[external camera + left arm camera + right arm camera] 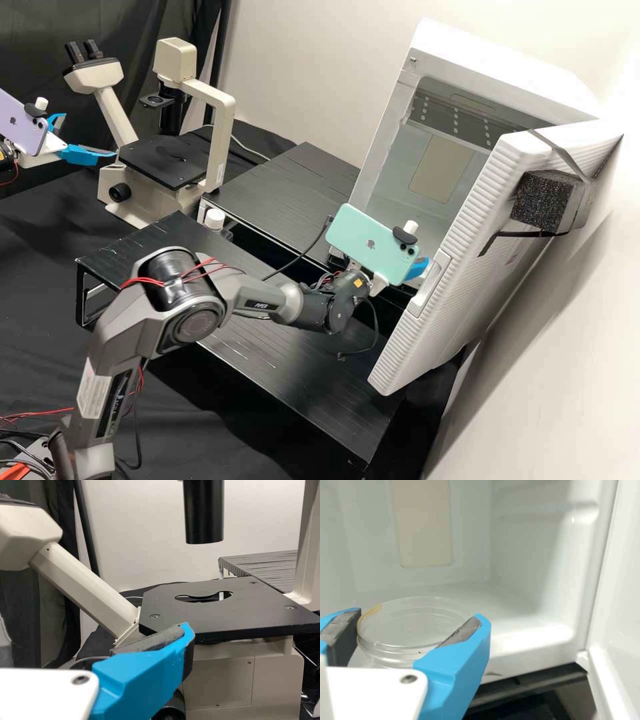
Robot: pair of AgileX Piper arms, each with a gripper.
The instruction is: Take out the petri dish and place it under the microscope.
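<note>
Two blue fingers [456, 664] of the right end effector [420, 614] are pressed to the clear petri dish [402, 630], held nearly level between them at the open mouth of the white cabinet [535, 545]. The microscope stage [260, 605] is placed well apart, nearer the spread left end effector [89, 136].

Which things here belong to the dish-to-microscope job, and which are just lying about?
Job:
- petri dish, in right gripper
- open white cabinet
- microscope
- left gripper, by the microscope

Not job:
- green phone, purple phone, arm-mounted
- foam block, strapped on
- white-capped item
- black stands
</note>
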